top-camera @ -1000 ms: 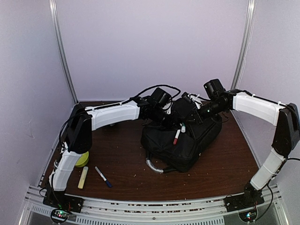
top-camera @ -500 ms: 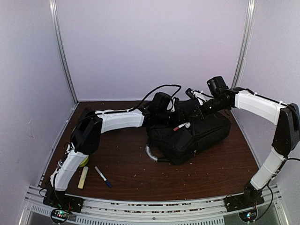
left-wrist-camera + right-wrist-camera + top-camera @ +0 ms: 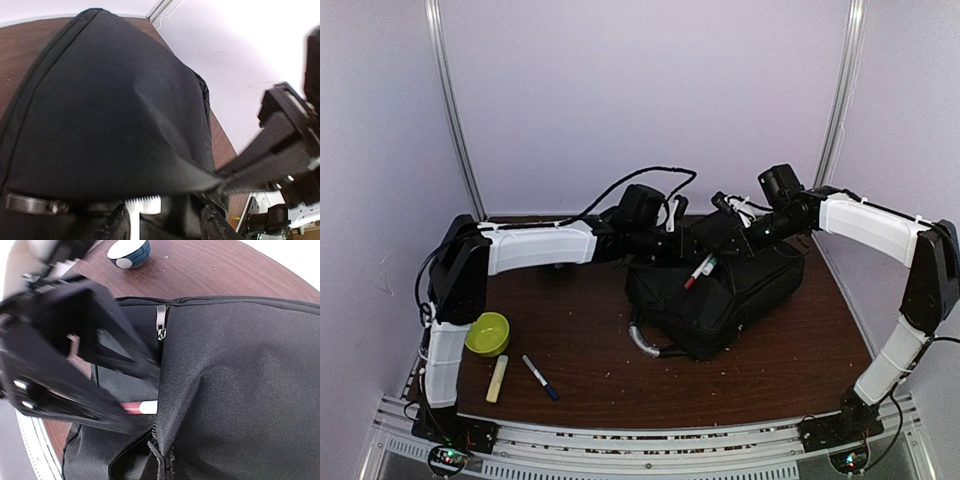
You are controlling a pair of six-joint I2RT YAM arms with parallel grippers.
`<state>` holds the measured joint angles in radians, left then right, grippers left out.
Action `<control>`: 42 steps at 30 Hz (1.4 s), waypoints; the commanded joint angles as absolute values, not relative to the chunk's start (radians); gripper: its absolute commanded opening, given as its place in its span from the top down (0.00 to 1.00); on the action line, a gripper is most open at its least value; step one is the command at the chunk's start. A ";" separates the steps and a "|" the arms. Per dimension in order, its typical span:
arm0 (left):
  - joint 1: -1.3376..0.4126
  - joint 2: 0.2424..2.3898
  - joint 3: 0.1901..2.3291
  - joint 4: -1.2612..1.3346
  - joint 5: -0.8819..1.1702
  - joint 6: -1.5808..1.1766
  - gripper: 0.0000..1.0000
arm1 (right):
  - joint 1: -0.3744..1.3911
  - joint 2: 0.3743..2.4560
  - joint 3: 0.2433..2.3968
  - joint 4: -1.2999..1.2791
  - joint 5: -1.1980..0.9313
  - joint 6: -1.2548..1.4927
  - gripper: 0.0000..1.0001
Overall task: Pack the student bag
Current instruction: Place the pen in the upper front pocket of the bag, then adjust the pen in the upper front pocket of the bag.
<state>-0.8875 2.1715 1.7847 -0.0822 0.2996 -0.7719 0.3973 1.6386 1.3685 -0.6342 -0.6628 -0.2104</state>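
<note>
1. The student bag [image 3: 720,300] lies flat on the brown surface [image 3: 590,350], right of centre and toward the far side. Its grey handle [image 3: 642,342] points to the near left.
2. The bag's top zipper [image 3: 161,322] is undone, so the opening is ready to take things.
3. The right hand [image 3: 732,232] is pressed together on the fabric edge of the opening. It appears to pinch that flap and hold it up, as the left wrist view suggests.
4. A red and white marker [image 3: 698,270] rests at the mouth of the opening, tilted, with one end poking out. I judge it only partly packed; it needs a push to go fully inside.
5. The left hand [image 3: 670,238] sits at the opening of the bag, just beside the marker. Its fingers [image 3: 116,226] stand spread, so it holds nothing.
6. Outside the bag, at the near left and well apart from it, are:
   - a blue pen [image 3: 540,377];
   - a pale yellow stick [image 3: 497,378];
   - a green bowl [image 3: 487,333].
7. A small blue and white bowl [image 3: 129,251] stands left of the bag.
8. I judge the task to be early to midway: one item is nearly in, several may be left, and zipping up is not yet done.
</note>
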 commanded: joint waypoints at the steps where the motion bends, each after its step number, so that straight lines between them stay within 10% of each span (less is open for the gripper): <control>1: -0.888 2.047 1.678 -0.132 0.263 -0.669 0.49 | 0.411 1.603 1.406 -0.571 -0.768 -0.224 1.00; 14: -0.951 1.993 1.529 -0.295 0.207 -0.504 0.67 | 0.411 1.615 1.407 -0.575 -0.772 -0.225 1.00; 28: -0.948 2.218 1.832 -0.253 0.176 -0.483 0.93 | 0.412 1.613 1.399 -0.572 -0.771 -0.223 1.00; 42: -0.941 2.437 2.052 0.028 0.352 -0.641 0.94 | 0.411 1.621 1.403 -0.567 -0.786 -0.211 1.00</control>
<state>-0.9466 2.4027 2.0445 -0.1852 0.2455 -0.5632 0.3985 1.6390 1.3685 -0.6468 -0.6804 -0.2096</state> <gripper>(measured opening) 0.052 0.011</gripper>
